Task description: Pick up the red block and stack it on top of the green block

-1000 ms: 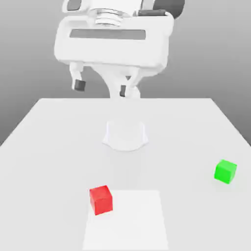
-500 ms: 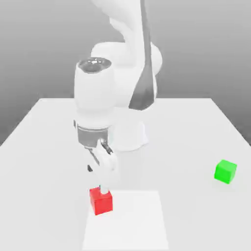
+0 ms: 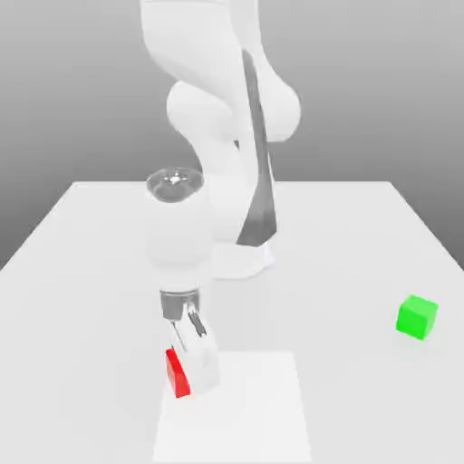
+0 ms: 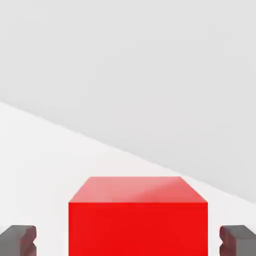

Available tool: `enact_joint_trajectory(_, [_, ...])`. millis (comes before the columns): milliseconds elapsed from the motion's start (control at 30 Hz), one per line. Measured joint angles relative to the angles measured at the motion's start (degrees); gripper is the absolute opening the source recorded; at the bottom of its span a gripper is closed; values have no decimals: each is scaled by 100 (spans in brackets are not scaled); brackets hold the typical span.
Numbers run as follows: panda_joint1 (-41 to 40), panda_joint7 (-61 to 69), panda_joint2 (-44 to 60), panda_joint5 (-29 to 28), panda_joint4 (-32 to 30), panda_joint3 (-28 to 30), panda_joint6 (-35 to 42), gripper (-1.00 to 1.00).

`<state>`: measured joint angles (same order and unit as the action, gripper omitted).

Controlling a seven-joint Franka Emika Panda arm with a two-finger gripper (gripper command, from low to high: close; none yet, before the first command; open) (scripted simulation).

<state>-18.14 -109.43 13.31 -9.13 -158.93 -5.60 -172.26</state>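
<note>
The hand is low over the table, at the red block, which sits near the front edge in the exterior view. In the hand view the red block lies right between the two dark fingertips, centred. A thin gap shows on each side, so the fingers are apart and not clamped on the block. The green block stands well apart, toward the exterior view's right and a little farther back. I judge that the next move needs only to squeeze and lift, then carry the block to the right.
</note>
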Motion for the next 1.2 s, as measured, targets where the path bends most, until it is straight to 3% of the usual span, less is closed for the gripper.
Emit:
enact_joint_trajectory(200, [-30, 4, -49, 17, 0, -37, 30, -100])
enact_joint_trajectory(700, [-243, 589, -1426, 960, -206, -588, 1203, -100])
enact_joint_trajectory(1200, [2211, -900, -1716, 1246, 12, -1935, 1677, -100])
